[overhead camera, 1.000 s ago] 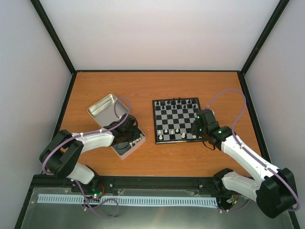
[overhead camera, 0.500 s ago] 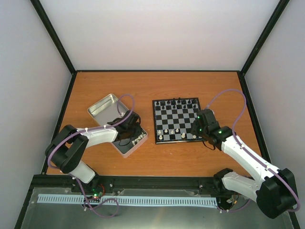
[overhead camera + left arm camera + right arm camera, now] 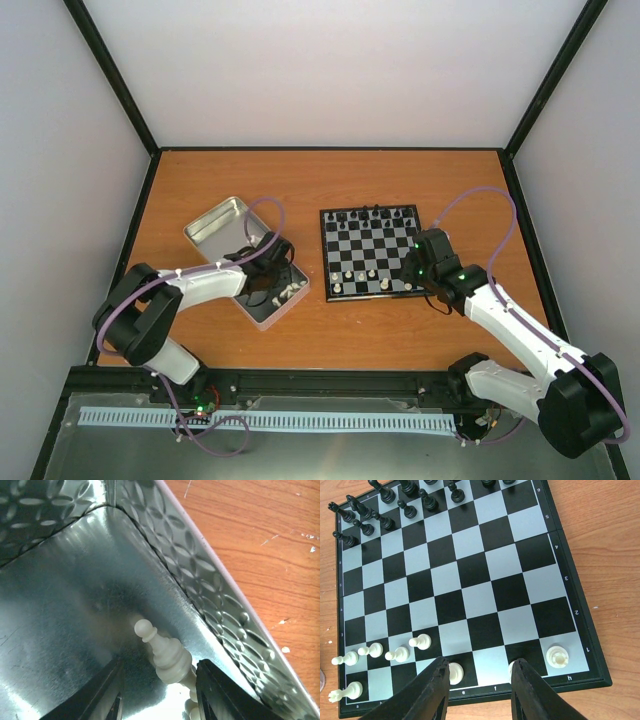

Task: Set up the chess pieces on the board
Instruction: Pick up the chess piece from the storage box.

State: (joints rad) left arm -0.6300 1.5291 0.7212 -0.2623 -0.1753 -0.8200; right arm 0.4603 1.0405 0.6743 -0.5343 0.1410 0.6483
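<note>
The board (image 3: 372, 252) lies right of centre. Several white chess pieces stand on its near rows, among them pawns (image 3: 420, 641) and a rook (image 3: 557, 656). My right gripper (image 3: 482, 682) hangs open and empty over the board's near edge (image 3: 418, 265), with one white piece (image 3: 454, 673) beside its left finger. My left gripper (image 3: 160, 692) is down inside the silver tin (image 3: 285, 305), open, its jaws either side of a cream chess piece (image 3: 167, 652) lying near the tin's wall. More white pieces (image 3: 290, 292) lie in the tin.
Black pieces (image 3: 380, 510) fill the board's far rows. The tin's lid (image 3: 225, 228) lies upturned behind the tin. The tin's embossed wall (image 3: 210, 610) runs close along the right of my left fingers. Bare wooden table (image 3: 330, 180) lies beyond.
My left gripper has shifted a little to the right inside the tin, and the tin has turned slightly. The right arm has not moved.
</note>
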